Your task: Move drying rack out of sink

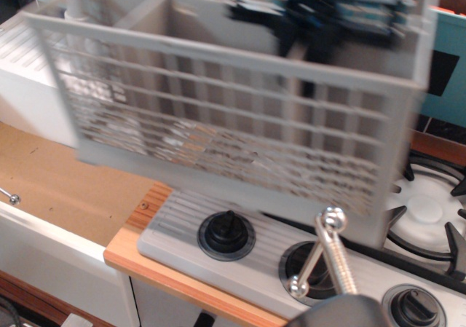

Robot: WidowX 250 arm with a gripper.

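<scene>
The grey lattice drying rack (233, 116) hangs in the air, tilted and blurred, over the left burner of the stovetop (277, 254). My black gripper (320, 6) reaches down into the rack's top right part and holds it by an inner divider; the fingertips are hidden by the rack wall. The sink (51, 218) lies at lower left, with its wood-brown bottom bare and its white front rim showing.
Black stove knobs (226, 234) sit along the stove's front edge. A metal lever with a ball end (331, 250) stands at the bottom middle. The right burner (429, 203) shows past the rack. A teal back panel (444, 72) stands at the right.
</scene>
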